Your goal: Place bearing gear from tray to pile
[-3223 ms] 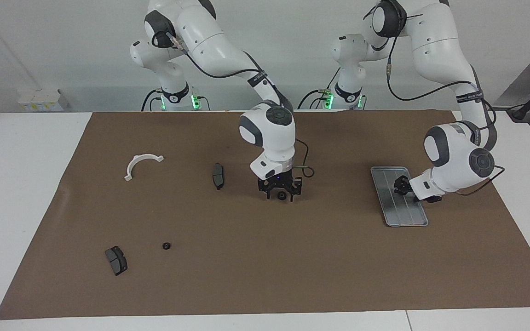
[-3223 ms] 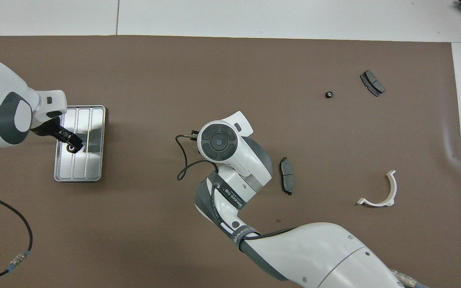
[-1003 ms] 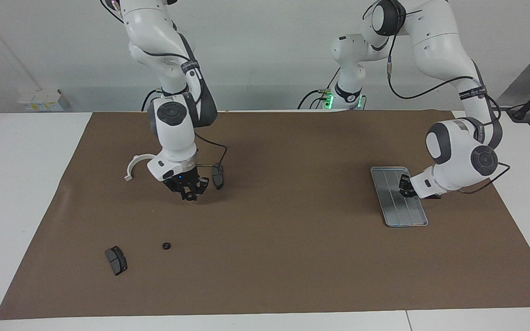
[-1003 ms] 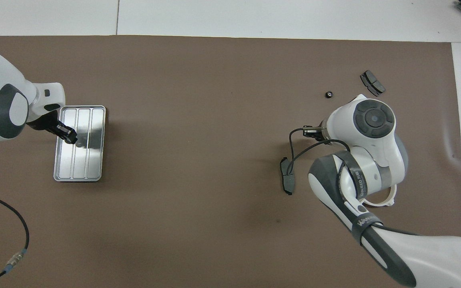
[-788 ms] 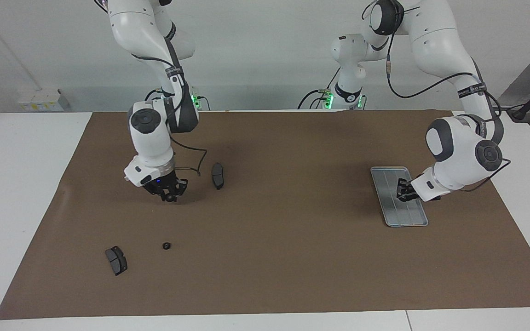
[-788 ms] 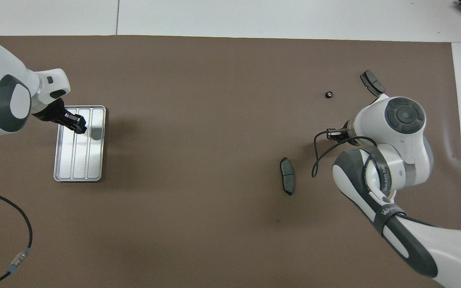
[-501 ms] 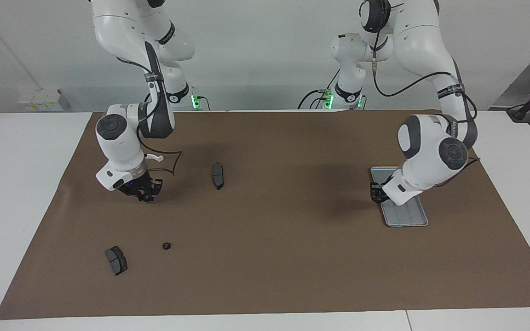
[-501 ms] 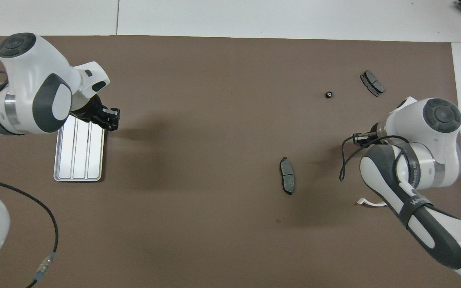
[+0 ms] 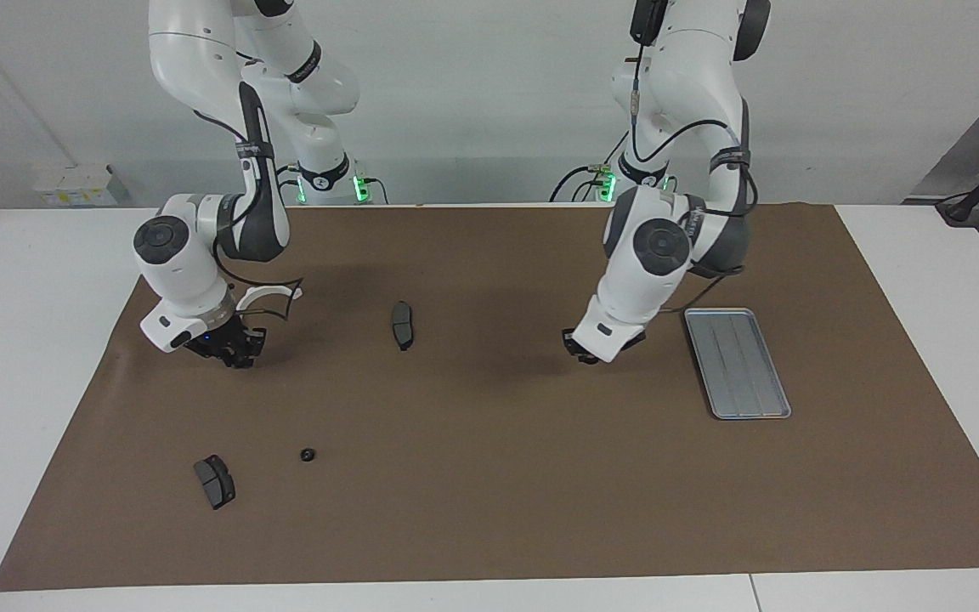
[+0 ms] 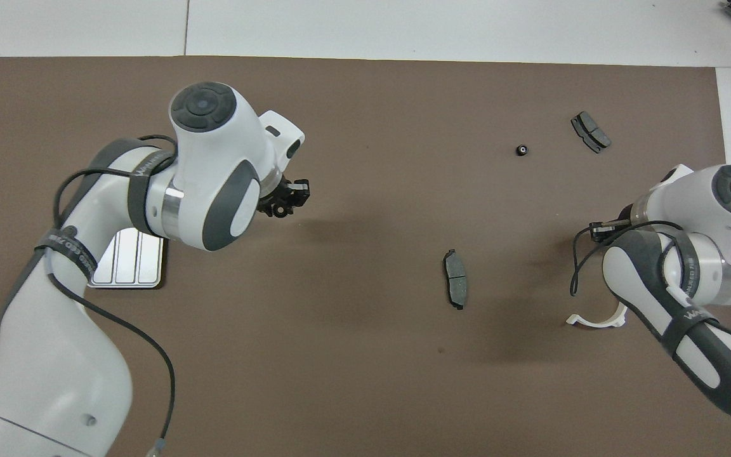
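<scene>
Over the mat (image 9: 489,493) near the tray (image 9: 736,361), your left pincer (image 9: 585,354) is hanging clamped on the gear (image 10: 275,207); your right pincer (image 9: 236,354) is hovering near the bracket (image 9: 273,294), and its state cannot be told.

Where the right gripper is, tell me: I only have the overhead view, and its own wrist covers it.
Observer: In the facing view the right gripper hangs low over the brown mat, beside the white curved bracket.
Operator: Now report the tray. The left arm hides most of it for me.
Observer: The whole tray shows from the facing view, and nothing lies on it.
Operator: Give me the left gripper's height.
Observer: The left gripper is over bare mat between the tray and the brake pad. It looks well clear of the surface.
</scene>
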### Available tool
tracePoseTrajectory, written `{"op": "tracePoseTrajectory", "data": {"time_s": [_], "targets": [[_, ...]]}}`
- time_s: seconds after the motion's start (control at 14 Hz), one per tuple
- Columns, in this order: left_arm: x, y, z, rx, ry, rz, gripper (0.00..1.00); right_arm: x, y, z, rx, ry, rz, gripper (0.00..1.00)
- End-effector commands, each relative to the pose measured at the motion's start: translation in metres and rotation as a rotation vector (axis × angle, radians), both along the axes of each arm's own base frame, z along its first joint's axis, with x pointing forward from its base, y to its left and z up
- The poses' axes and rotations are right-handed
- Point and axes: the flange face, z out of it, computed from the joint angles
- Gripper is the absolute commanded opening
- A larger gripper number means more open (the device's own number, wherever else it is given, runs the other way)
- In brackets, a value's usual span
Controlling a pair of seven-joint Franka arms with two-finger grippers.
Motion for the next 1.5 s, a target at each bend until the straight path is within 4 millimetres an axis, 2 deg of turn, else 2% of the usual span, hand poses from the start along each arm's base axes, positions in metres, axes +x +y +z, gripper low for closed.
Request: {"op": "tracePoseTrajectory", "data": {"time_s": [0.0, 0.07, 0.14, 0.29, 0.43, 0.57, 0.64, 0.72, 0.79, 0.93, 1.07, 1.15, 1.29, 1.43], "targets": [[-0.013, -0.035, -0.021, -0.014, -0.048, 0.073, 0.12, -0.003, 0.0, 0.006, 0.019, -0.016, 0.009, 1.0], [-0.018, -0.047, -0.024, -0.025, -0.065, 0.074, 0.13, 0.001, 0.001, 0.011, 0.018, -0.027, 0.006, 1.0], [-0.021, -0.058, -0.034, -0.027, -0.072, 0.083, 0.22, 0.006, 0.007, 0.018, 0.017, -0.043, 0.014, 1.0], [-0.024, -0.071, -0.045, -0.04, -0.093, 0.089, 0.29, 0.018, 0.017, 0.039, 0.014, -0.082, 0.014, 1.0], [-0.024, -0.072, -0.042, -0.043, -0.096, 0.087, 0.73, 0.032, 0.048, 0.063, 0.03, -0.102, -0.022, 1.0], [-0.019, -0.068, -0.03, -0.051, -0.11, 0.085, 0.88, 0.041, 0.09, 0.076, 0.053, -0.11, -0.076, 1.0], [-0.016, -0.065, -0.023, -0.056, -0.118, 0.091, 0.9, 0.043, 0.11, 0.079, 0.057, -0.12, -0.103, 1.0], [-0.01, -0.06, -0.011, -0.063, -0.134, 0.102, 0.92, 0.045, 0.134, 0.08, 0.066, -0.132, -0.132, 1.0], [-0.004, -0.055, 0.003, -0.073, -0.153, 0.116, 0.99, 0.046, 0.156, 0.083, 0.072, -0.143, -0.156, 1.0], [0.01, -0.023, 0.041, -0.076, -0.181, 0.141, 1.0, 0.048, 0.203, 0.085, 0.089, -0.156, -0.182, 1.0], [0.019, 0.02, 0.079, -0.066, -0.183, 0.143, 1.0, 0.05, 0.259, 0.086, 0.113, -0.171, -0.231, 1.0], [0.022, 0.041, 0.099, -0.066, -0.185, 0.123, 1.0, 0.052, 0.278, 0.087, 0.122, -0.177, -0.245, 1.0], [0.022, 0.091, 0.136, -0.053, -0.172, 0.09, 1.0, 0.05, 0.321, 0.08, 0.137, -0.176, -0.258, 1.0], [0.011, 0.137, 0.173, -0.041, -0.151, 0.029, 1.0, 0.057, 0.365, 0.072, 0.154, -0.178, -0.288, 1.0]]}}
